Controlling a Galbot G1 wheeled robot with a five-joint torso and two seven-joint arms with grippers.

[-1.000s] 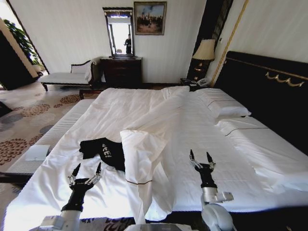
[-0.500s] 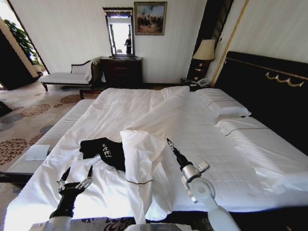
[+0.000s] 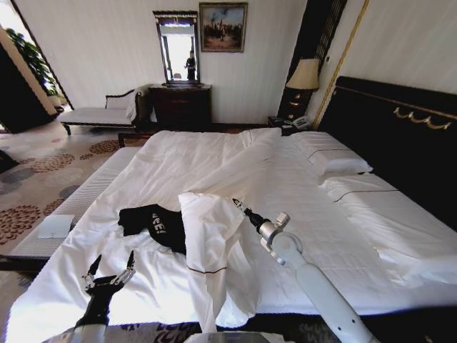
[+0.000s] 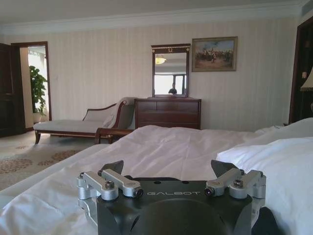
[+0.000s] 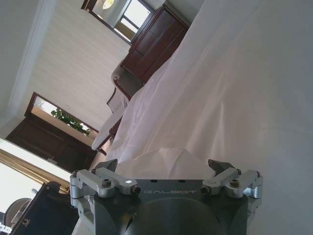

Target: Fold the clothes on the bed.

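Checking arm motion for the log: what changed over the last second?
Right gripper swung forward and toward the robot's left, reaching the folded-back duvet. Left gripper pulled back, fingers open. Nothing grasped. T-shirt and bed unchanged.

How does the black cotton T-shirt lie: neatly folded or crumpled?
Crumpled: the black cotton T-shirt lies bunched, its right part hidden under the white duvet's edge.

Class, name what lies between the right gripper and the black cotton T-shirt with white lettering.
In the head view, a folded-back flap of white duvet lies between the right gripper and the black T-shirt.
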